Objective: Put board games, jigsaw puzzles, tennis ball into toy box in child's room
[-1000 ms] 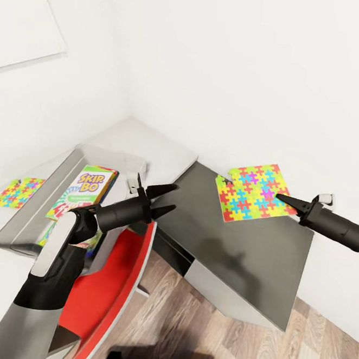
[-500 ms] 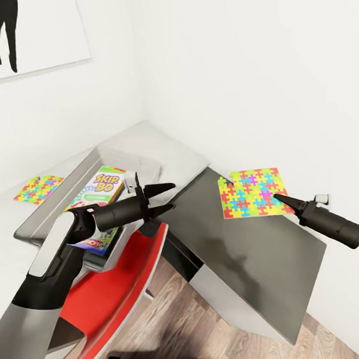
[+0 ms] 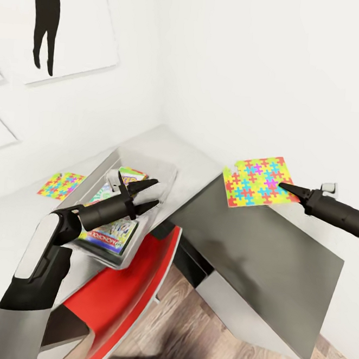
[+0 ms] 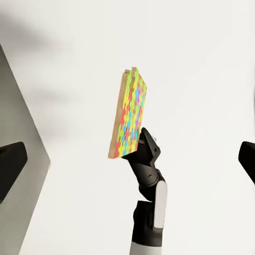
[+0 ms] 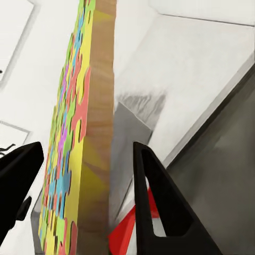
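White walls meet over the worktop [image 3: 282, 254], whose dark lower section lies under the right gripper [image 3: 283, 186], clamped on a jigsaw puzzle [image 3: 258, 181] held in the air. Over the toy box [image 3: 161, 170] hangs the left gripper [image 3: 152, 192], parted and empty, above the Monopoly box [image 3: 109, 233]. Another jigsaw puzzle [image 3: 62, 184] lies beside the box.

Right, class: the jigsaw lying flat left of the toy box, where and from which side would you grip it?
Likely its edge, low from the toy box side with the open left gripper: the jigsaw is a thick board flat on the table, so only edges offer a pinch.
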